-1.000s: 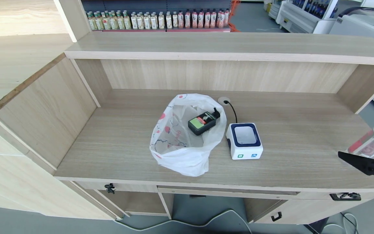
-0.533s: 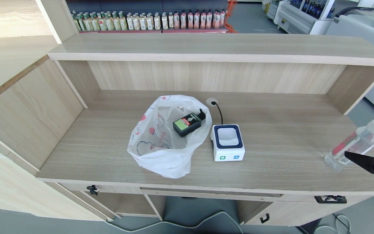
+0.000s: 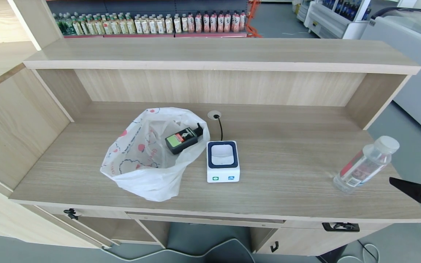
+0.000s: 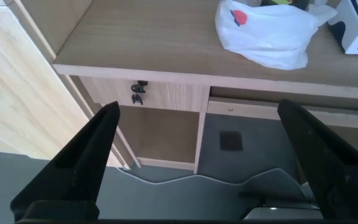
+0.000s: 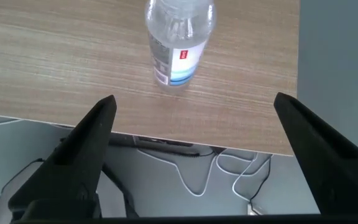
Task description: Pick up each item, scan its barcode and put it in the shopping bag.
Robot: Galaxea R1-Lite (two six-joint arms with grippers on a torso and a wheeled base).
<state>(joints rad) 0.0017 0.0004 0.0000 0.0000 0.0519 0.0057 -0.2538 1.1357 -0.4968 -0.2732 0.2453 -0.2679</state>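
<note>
With right gripper (image 5: pixel 194 102) released wide, I'd go fwd to the clear plastic red-labelled water bottle (image 3: pixel 365 164) at its 10 o'clock, straddle mid-body, then close slowly.

The wooden counter (image 3: pixel 291 146) bears a shopping bag (image 3: pixel 137 171), scanner (image 3: pixel 223 162) and water bottle (image 3: pixel 364 165).

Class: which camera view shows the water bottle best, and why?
Head view: the water bottle shows whole, cap to base, on the counter. Right wrist view has it closer, cap cut off. Left wrist view faces the shopping bag instead.
</note>
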